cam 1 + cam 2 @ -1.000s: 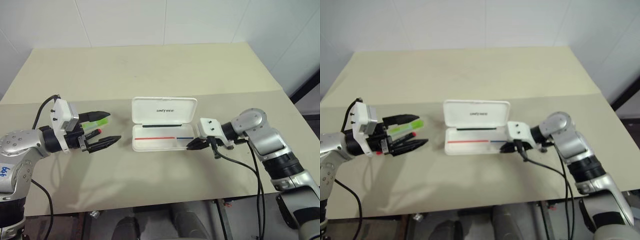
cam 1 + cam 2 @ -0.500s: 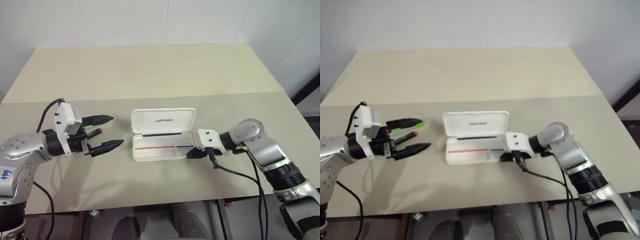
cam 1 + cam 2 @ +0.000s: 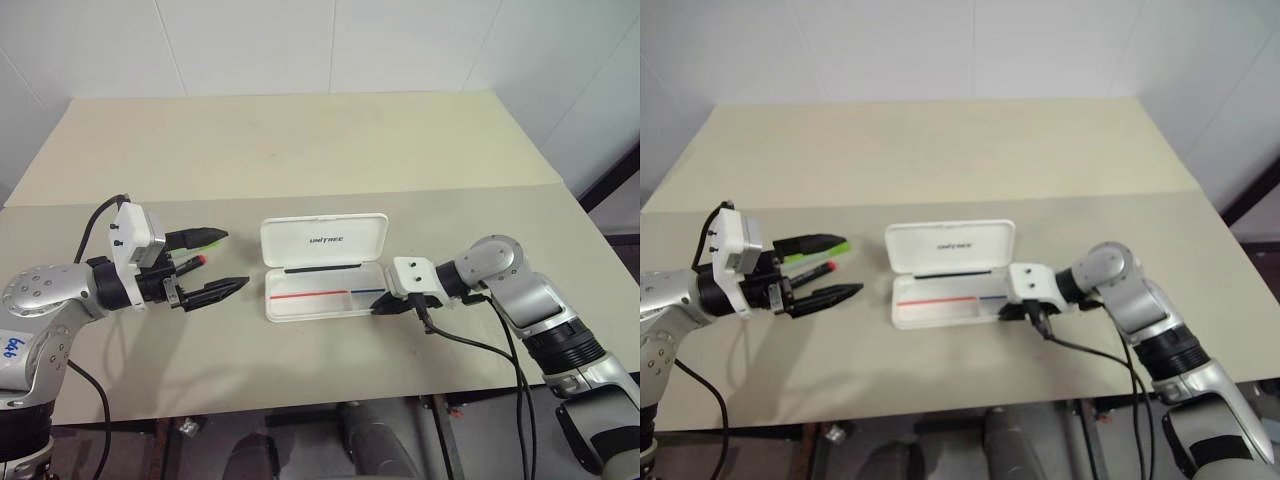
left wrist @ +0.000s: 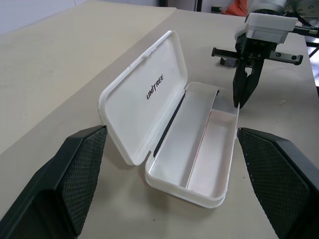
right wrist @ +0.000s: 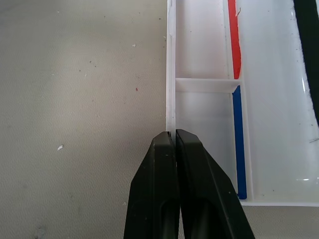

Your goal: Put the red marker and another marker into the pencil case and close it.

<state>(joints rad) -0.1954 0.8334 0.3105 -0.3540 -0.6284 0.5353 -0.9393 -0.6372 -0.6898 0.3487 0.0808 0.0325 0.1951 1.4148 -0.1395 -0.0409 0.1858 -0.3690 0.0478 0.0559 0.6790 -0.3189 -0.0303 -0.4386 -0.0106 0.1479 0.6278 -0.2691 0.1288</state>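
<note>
Flat white hinged plastic pencil case [image 3: 322, 291] lies open mid-counter [image 3: 300, 150]. Right pincer [image 3: 385, 306] fully closed, empty, tips at the tray's front corner. Left pincer [image 3: 213, 262] wide open, empty, above slim red marker [image 3: 190, 263] and fluorescent-green marker [image 3: 838, 246].

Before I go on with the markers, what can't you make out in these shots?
- Green marker: in the head views the left tool's upper finger covers most of it.
- Red marker: only its tip end shows between the fingers; the wrist hides the rest.
- Whether the shut right tool touches the pencil case rim or stops just short: right wrist view, fingers block the spot.
</note>
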